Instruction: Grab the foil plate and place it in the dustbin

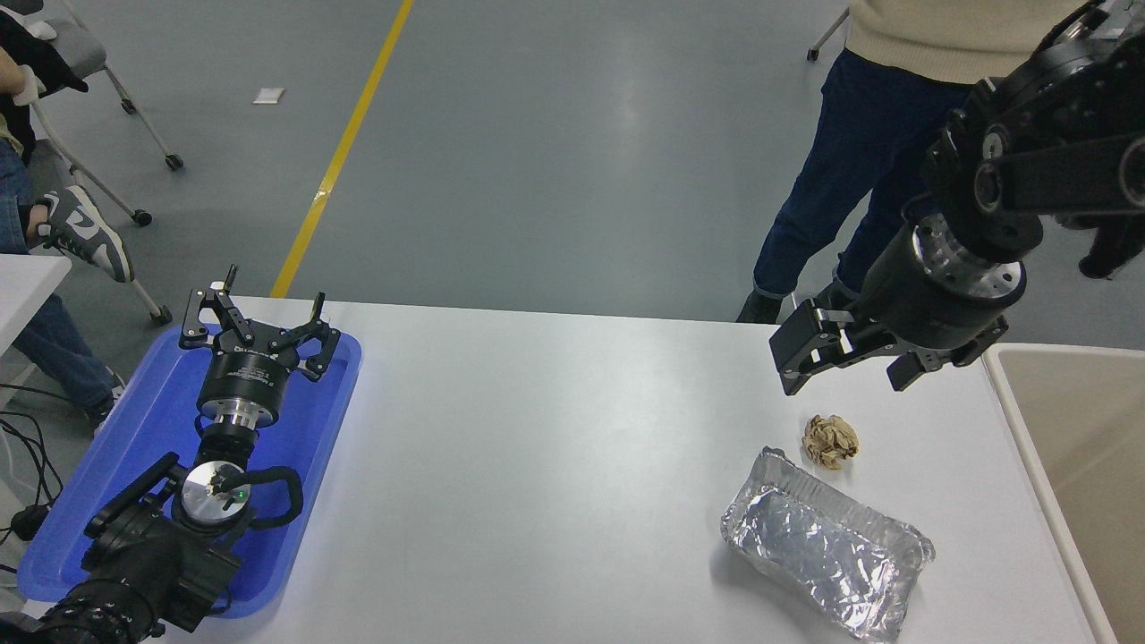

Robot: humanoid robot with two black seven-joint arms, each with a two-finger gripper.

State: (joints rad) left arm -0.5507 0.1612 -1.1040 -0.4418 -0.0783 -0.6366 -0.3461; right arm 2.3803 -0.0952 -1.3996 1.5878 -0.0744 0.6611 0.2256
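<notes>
Right gripper [845, 362] hung far of the foil plate [827, 555], fingers spread, empty.
Plate sat nearer, long axis running near-right; left gripper [258, 326] parked well away, fingers spread too.

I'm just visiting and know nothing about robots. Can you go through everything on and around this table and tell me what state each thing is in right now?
foil plate: lying flat on the table, empty, untouched.
paper ball: crumpled, beside the plate's far end.
dustbin: open-topped, at the table's right edge.
right gripper: open, raised above the table, holding nothing.
left gripper: open, parked over the blue tray.
</notes>
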